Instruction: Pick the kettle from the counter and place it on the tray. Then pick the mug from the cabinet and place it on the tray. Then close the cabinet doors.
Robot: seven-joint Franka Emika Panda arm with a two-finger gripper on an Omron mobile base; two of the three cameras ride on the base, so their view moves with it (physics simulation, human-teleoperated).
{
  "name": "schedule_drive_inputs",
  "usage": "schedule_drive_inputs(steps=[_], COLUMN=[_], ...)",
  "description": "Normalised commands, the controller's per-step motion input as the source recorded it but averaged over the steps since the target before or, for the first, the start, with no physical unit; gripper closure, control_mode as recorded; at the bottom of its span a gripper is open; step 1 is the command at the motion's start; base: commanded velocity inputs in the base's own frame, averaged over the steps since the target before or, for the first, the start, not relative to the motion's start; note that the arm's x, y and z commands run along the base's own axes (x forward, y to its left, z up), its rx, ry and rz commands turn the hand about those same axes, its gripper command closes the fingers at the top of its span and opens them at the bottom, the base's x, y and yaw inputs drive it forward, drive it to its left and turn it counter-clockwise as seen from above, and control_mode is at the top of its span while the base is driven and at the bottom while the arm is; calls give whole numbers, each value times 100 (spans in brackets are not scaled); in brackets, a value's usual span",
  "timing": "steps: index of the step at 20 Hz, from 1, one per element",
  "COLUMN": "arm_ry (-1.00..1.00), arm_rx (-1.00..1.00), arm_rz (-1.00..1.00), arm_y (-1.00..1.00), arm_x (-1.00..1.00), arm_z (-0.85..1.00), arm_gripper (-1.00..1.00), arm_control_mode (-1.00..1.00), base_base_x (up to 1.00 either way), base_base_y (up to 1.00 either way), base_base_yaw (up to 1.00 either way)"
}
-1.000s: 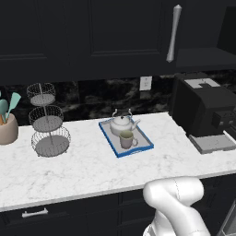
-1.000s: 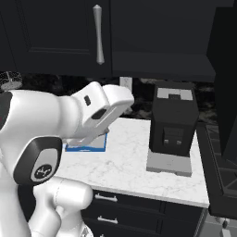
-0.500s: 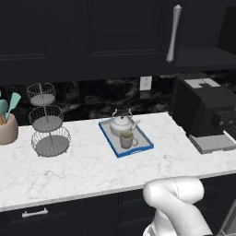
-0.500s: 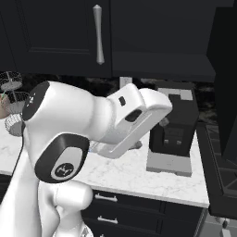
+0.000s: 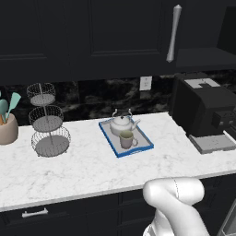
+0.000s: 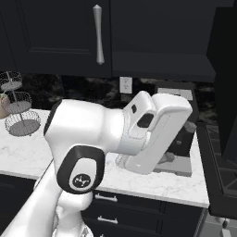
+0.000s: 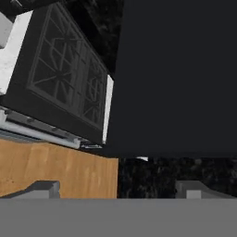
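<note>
The kettle (image 5: 121,124) is a squat, round white pot with a short spout pointing right, a small knobbed lid and a thin wire handle arching over it; it sits at the far end of the tray (image 5: 142,149), a flat grey rectangle with a raised bright blue rim. Just in front of the kettle on the same tray stands the mug (image 5: 126,139), a small beige cylinder with a greenish inner rim and its handle turned to the right. The tray lies near the middle of the counter (image 5: 78,168), a white marble-patterned slab veined in grey above dark drawers. To the left stands a three-tier wire basket stand (image 5: 47,121), and at the far left edge a tan utensil holder (image 5: 8,130) with teal utensils. On the right sits a boxy black coffee machine (image 5: 205,115) with a grey drip tray. Above, the black panelled cabinet doors (image 5: 120,32) look shut on this side, with a long silver bar handle (image 5: 173,33) standing vertical. In the hand view the gripper (image 7: 119,189) has its fingertips (image 7: 44,188) spread wide with nothing between them, facing a dark stove grate (image 7: 69,76), a wood-grain floor (image 7: 55,171) and a large black panel (image 7: 178,74).
</note>
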Motion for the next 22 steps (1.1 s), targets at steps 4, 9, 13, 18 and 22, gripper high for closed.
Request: schedule_drive_inputs(steps=[4,9,13,18,22], arm_ry=[-5,0,2,1,0], arm_rx=[-22,-17,-8,0,0], arm_rz=[-1,-8,-11,-4,0], arm_y=[-50,-41,-37,-32,-29], arm_x=[-26,-30,-21,-5,0], arm_z=[-2,1,16,20,13], arm_gripper=[-100,-100,-100,-100,-100], arm_control_mode=[-100,-100,-100,-100,-100], base_base_x=[0,0,0,0,0], base_base_y=[0,0,0,0,0], base_base_yaw=[0,0,0,0,0])
